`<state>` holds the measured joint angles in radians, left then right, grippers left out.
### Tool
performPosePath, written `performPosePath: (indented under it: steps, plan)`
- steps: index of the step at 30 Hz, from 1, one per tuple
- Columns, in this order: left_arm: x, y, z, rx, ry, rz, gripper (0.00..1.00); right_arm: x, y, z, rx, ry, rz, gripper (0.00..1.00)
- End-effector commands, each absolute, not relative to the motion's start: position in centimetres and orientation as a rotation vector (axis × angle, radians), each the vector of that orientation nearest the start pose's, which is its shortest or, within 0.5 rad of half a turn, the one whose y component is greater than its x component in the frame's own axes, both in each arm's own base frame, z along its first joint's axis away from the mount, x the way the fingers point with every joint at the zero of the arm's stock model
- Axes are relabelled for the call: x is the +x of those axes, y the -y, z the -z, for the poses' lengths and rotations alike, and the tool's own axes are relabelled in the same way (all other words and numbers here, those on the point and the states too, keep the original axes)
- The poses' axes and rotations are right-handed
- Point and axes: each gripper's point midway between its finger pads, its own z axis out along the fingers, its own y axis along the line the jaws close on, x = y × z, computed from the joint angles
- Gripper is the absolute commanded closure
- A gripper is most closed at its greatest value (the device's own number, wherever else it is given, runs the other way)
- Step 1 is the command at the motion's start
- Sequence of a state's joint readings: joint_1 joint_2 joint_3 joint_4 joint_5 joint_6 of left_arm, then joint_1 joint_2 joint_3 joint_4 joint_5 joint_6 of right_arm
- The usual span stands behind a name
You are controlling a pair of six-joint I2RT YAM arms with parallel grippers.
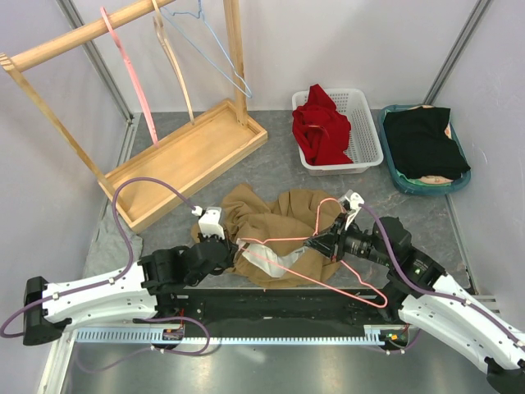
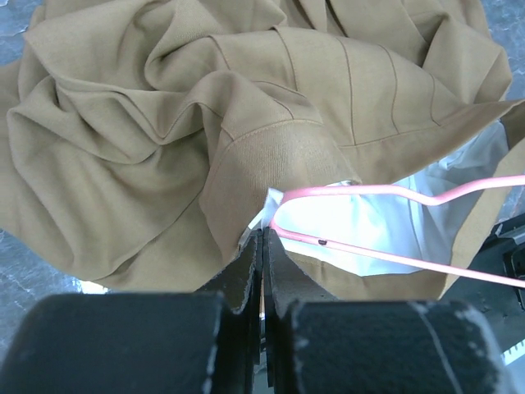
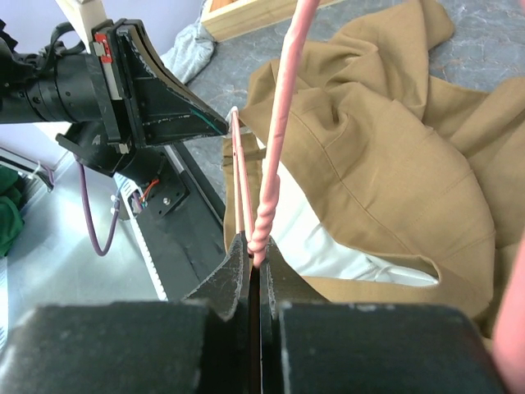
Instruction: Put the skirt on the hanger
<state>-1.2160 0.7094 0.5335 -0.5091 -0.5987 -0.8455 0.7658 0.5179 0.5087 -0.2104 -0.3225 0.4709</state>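
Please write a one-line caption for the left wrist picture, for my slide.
Left gripper closed on the waist edge of the tan skirt, with the pink hanger tip beside it.

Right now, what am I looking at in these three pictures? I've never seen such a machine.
Two robot arms sit at a table's near edge. The wide picture looks down from above; the other two come from wrist cameras. The left gripper is closed on the edge of a tan skirt crumpled on the grey table. The right gripper pinches the twisted neck of a pink wire hanger. Behind: a wooden rack, a white basket of red clothing, a teal bin of black clothing.
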Motion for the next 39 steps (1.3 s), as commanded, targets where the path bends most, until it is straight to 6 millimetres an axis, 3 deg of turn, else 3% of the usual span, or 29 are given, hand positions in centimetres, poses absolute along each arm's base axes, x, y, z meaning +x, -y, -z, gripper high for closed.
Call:
performPosePath:
  steps: [1,13,24,33,39]
  plan:
    - [15.8,18.9,-13.7,-0.011,-2.138,0.522,0.98,13.6,-24.0,-23.3,-0.520,-1.762,-1.213,1.00]
    - [16.0,17.9,-14.6,-0.062,-2.106,0.523,0.98,14.1,-25.0,-21.4,-0.531,-1.808,-1.224,1.00]
    - [16.0,17.7,-14.6,-0.065,-2.111,0.519,0.98,15.2,-26.4,-22.0,-0.491,-1.738,-1.260,1.00]
    - [15.9,16.7,-14.3,-0.095,-2.116,0.495,0.98,14.8,-26.4,-22.1,-0.466,-1.715,-1.290,1.00]
    - [16.0,16.2,-14.6,-0.140,-2.097,0.502,0.98,13.4,-26.6,-22.1,-0.529,-1.695,-1.354,1.00]
